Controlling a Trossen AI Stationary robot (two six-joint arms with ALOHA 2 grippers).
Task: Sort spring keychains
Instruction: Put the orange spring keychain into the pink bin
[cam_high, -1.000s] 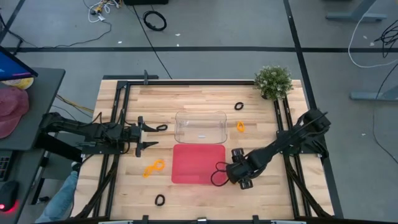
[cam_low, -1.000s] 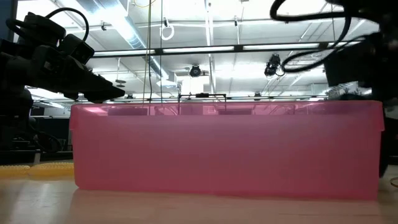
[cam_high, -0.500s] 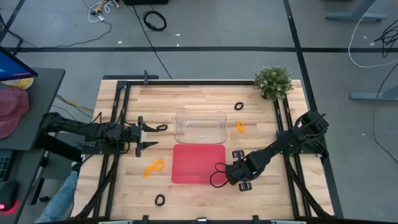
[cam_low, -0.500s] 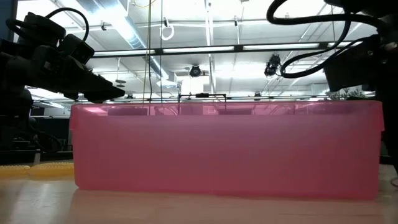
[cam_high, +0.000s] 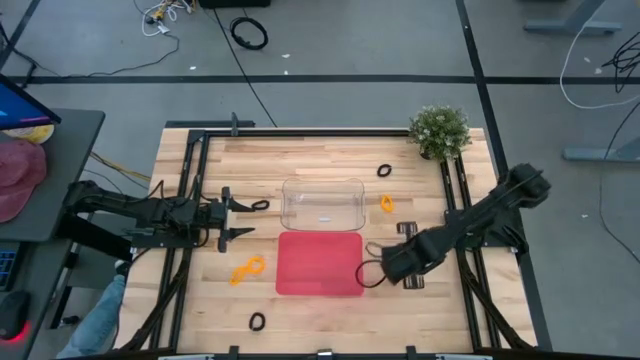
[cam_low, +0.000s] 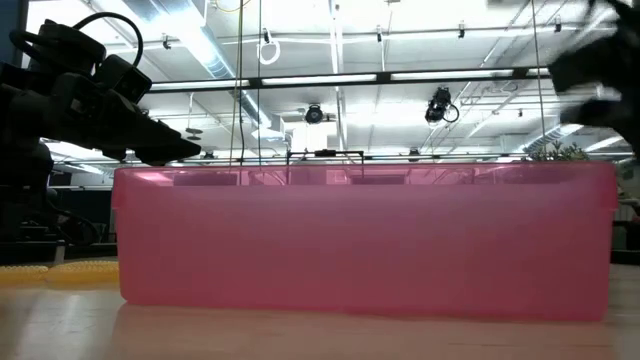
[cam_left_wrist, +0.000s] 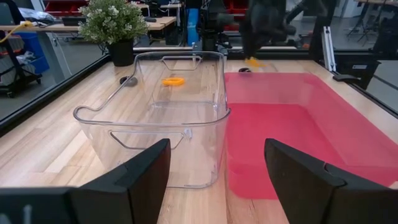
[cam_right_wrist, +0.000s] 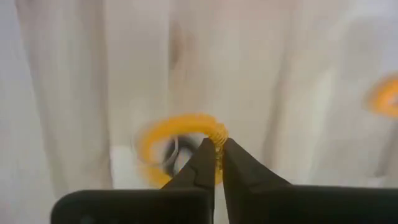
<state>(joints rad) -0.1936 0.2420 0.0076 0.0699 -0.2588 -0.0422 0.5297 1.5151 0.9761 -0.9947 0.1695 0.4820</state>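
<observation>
While the left tool waits: its dark fingers (cam_left_wrist: 149, 180) are spread wide, held over the desk (cam_high: 320, 160) beside the clear plastic bin (cam_high: 322, 203).
Right tool (cam_right_wrist: 217, 158): clenched on an orange coiled spring keychain (cam_right_wrist: 180, 134), just right of the red tray (cam_high: 320, 264).
Other keychains: scattered on the desk.

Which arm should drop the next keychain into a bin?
Right: its end effector is already shut on an orange coiled keychain beside the red plastic tray. The left end effector waits open.
</observation>
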